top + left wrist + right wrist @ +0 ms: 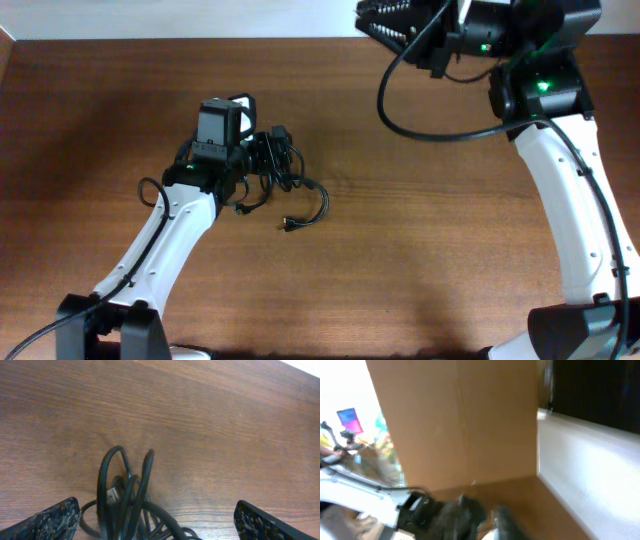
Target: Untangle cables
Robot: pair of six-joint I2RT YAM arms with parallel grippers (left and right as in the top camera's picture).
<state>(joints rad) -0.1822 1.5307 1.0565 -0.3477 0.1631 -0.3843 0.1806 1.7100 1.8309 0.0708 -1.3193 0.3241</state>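
overhead: shows the cables (275,160) bunched in a small black knot on the tabletop (430,260), just beside the left fingers (226,125) on their right, with one strand curling away to a plug end. puts the right fingers (388,22) well apart from the bunch, up at the far edge; cannot tell whether spread or together.

left wrist: shows the left fingers spread wide, clamped on nothing, with upright loops of the bunch standing between them, nearer the left-hand finger, on bare wood grain.

right wrist: blurs badly; gives only dark finger shapes low down, a brown panel (460,425) beyond them and a white ledge (590,460).
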